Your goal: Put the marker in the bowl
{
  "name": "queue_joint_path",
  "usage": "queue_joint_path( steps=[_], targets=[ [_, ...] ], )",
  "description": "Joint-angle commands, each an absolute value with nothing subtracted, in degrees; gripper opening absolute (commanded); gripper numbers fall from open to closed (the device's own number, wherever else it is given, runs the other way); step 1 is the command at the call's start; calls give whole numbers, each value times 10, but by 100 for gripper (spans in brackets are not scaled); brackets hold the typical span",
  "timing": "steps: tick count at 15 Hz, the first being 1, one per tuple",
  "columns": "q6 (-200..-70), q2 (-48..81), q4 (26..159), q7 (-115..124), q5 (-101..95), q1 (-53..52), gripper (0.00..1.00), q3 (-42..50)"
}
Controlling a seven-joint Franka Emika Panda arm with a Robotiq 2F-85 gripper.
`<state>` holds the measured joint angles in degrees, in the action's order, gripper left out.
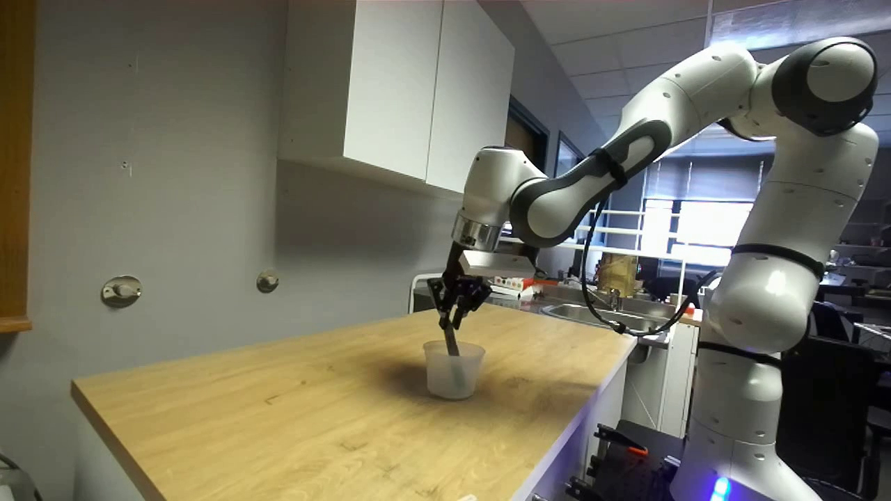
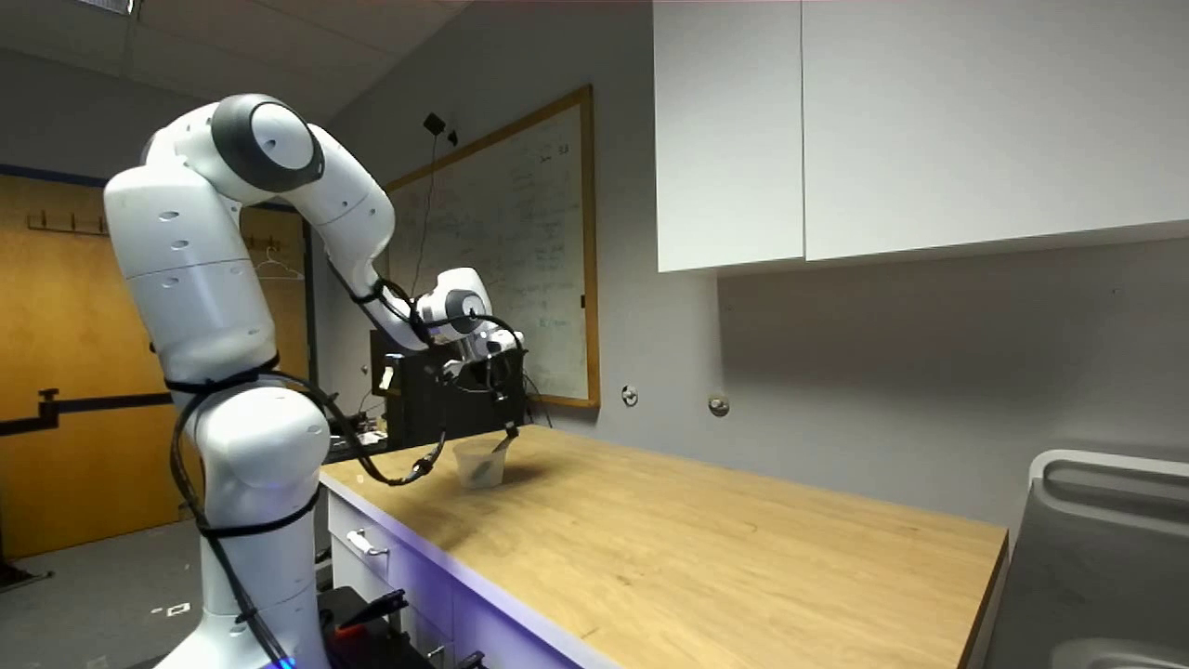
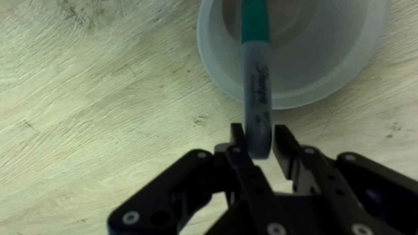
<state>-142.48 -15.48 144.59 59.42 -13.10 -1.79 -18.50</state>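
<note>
- Marker [image 3: 258,85] slants into the bowl [image 3: 320,65], lower end inside, top poking out!
- Gripper [image 3: 259,127]: jaws narrow around that top; pinching or not, I can't tell.
- Best now: ease them apart, lift straight up.

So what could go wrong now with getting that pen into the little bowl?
The upper end of the marker sticks out above the rim of the bowl in both exterior views; let go now, it might tip out.
The gripper has its fingers on either side of that end, but whether they grip it firmly I can't tell; it could slip early.
The gripper is also close above the bowl, so a sideways bump might topple it.
</note>
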Motion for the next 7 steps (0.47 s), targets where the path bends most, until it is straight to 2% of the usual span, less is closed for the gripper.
queue_joint_path(
  steps=[1,6,7],
  targets=[
    [-1413,-154,1442,618,-153,-21,61,-187],
    [-1387,-154,1436,597,-134,-34,98,-181],
    [-1378,-153,1432,599,-132,-35,100,-181]
  ],
)
